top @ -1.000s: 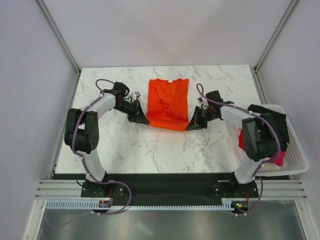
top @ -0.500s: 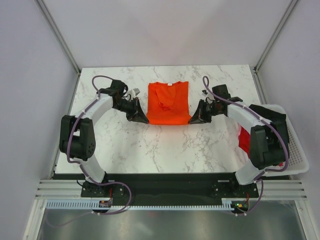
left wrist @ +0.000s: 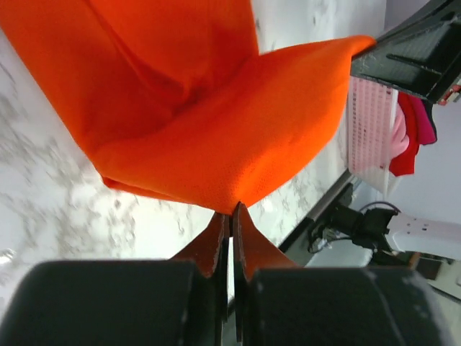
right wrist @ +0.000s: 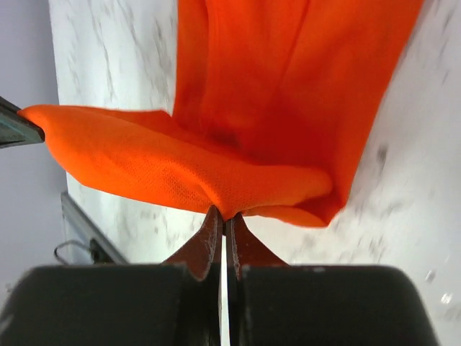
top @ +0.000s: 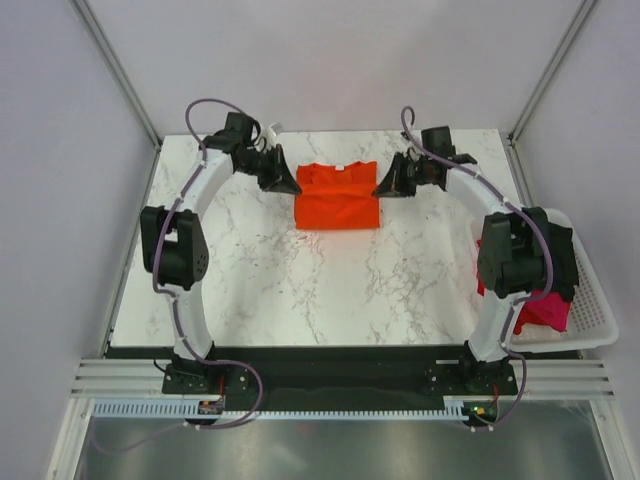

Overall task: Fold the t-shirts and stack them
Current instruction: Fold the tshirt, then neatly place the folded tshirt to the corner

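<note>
An orange-red t-shirt (top: 337, 200) lies partly doubled over at the far middle of the table, its small white neck label (top: 338, 168) at the far edge. My left gripper (top: 291, 184) is shut on the left corner of the shirt's upper layer. My right gripper (top: 380, 189) is shut on the right corner. In the left wrist view the jaws (left wrist: 232, 209) pinch a point of orange cloth (left wrist: 216, 130). The right wrist view shows the same pinch (right wrist: 222, 215) on the shirt (right wrist: 274, 94). More t-shirts, black (top: 562, 250) and pink (top: 546, 310), lie in a basket.
A white mesh basket (top: 592, 305) stands at the table's right edge, partly behind the right arm. It also shows in the left wrist view as the basket (left wrist: 371, 122). The marble table (top: 300, 290) ends at grey walls on the left, right and far sides.
Both grippers are carrying the shirt's near hem away from the arm bases toward the collar end. The shirt is now being folded to about half its length.
</note>
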`<act>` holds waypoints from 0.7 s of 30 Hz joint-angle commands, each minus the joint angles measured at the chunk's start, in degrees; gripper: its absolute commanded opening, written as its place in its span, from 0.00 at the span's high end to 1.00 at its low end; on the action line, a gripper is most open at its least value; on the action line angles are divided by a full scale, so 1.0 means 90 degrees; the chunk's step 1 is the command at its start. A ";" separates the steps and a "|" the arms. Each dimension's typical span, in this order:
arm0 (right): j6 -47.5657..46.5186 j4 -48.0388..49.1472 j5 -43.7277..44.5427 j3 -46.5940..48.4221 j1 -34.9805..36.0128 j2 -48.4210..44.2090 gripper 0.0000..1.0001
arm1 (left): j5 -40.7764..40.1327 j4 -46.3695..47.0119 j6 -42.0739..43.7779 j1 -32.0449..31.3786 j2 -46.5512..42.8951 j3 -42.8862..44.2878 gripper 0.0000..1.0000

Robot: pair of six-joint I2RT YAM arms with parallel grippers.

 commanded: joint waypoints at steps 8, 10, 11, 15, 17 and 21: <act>-0.0482 0.1117 0.0533 0.3330 -0.0127 0.2571 0.53 | -0.0763 0.0801 0.0638 0.0127 0.2304 0.3106 0.48; -0.0521 0.1137 0.0632 0.3420 -0.0137 0.2611 0.50 | -0.0949 0.0859 0.0657 0.0097 0.2344 0.3137 0.42; -0.0541 0.1137 0.0603 0.3362 -0.0127 0.2544 0.50 | -0.1056 0.0860 0.0658 0.0097 0.2325 0.3069 0.41; -0.0609 0.1147 0.0408 0.2874 -0.0137 0.2231 0.49 | -0.1302 0.0840 0.0648 0.0146 0.2120 0.2659 0.36; -0.0551 0.1176 0.0154 0.2689 -0.0137 0.2172 0.49 | -0.1234 0.0772 0.0609 0.0185 0.2110 0.2483 0.36; -0.0394 0.1303 -0.0022 0.2473 -0.0098 0.2269 0.49 | -0.1029 0.0655 0.0444 0.0243 0.2207 0.2258 0.35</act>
